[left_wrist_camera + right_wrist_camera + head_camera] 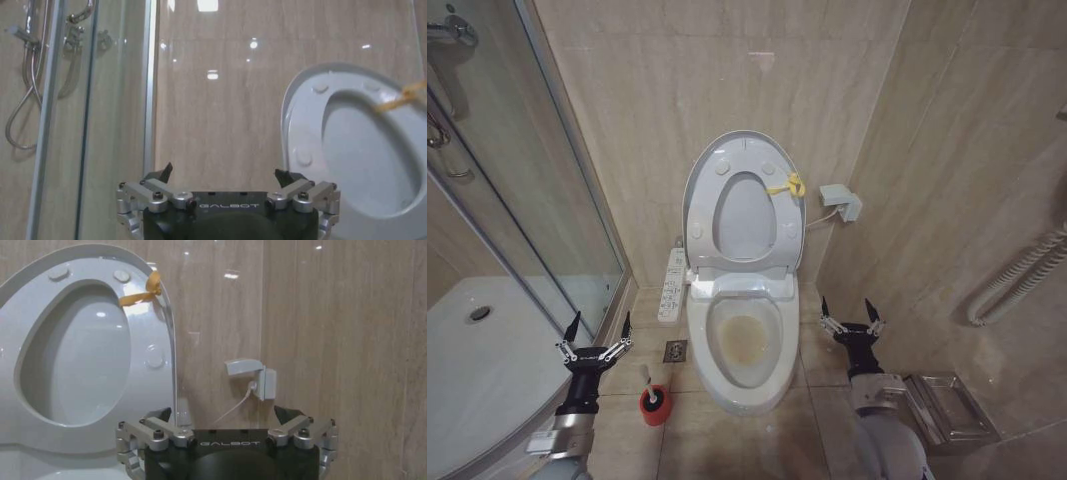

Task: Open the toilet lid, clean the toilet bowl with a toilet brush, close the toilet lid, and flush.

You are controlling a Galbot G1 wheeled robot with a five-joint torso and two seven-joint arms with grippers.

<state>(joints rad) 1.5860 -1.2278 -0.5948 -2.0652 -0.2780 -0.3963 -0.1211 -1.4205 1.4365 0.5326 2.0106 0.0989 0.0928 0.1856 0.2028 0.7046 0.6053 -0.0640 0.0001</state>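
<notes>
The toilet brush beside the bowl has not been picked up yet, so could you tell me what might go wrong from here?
The toilet brush is small, standing in a light red holder; the open left gripper could tip it. The raised toilet lid and seat lean against the wall and might drop. The right gripper hovers near the toilet bowl.

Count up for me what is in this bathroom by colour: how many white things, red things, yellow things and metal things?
White: at least 7 (toilet lid, seat, toilet bowl, button panel, wall socket, shower tray, coiled hose)
Red: 1 (toilet brush holder)
Yellow: 1 (tie)
Metal: at least 4 (floor drain, tray, shower fittings, shower door frame)
Total: at least 13
</notes>
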